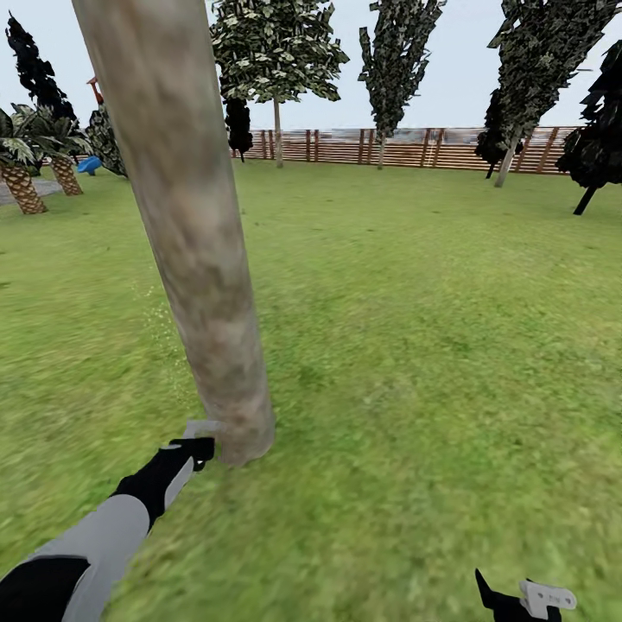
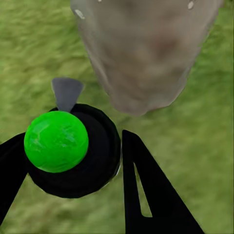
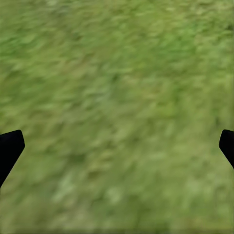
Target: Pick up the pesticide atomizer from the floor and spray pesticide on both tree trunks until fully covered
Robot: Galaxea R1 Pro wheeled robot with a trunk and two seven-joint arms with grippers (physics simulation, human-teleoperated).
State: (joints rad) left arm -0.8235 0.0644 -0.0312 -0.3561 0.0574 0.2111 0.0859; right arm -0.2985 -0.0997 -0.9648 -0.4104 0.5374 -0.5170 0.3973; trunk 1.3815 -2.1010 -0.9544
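Nearest the camera in the head view, the right gripper (image 1: 518, 598) sits low at the frame's bottom edge, over bare grass (image 1: 415, 345). In the right wrist view its fingers (image 3: 9, 148) stand wide apart at the two edges, with nothing between them but blurry lawn.

The left arm (image 1: 104, 527) reaches forward and downward from the lower left corner, stretched nearly straight, its wrist ending just beside the foot of the tree trunk (image 1: 186, 216). The left gripper (image 1: 197, 445) holds the pesticide atomizer (image 2: 73, 148): in the left wrist view the fingers (image 2: 146, 190) are closed around its black round body, which has a bright green cap and a grey nozzle pointing toward the base of the mottled grey-brown trunk, close but not clearly touching it. A few white specks of pesticide (image 2: 191, 5) dot the bark.

Beyond the trunk the lawn runs back to more trees (image 1: 276, 52) and a brown slat fence (image 1: 415, 147). Two palms (image 1: 26, 164) stand far left.
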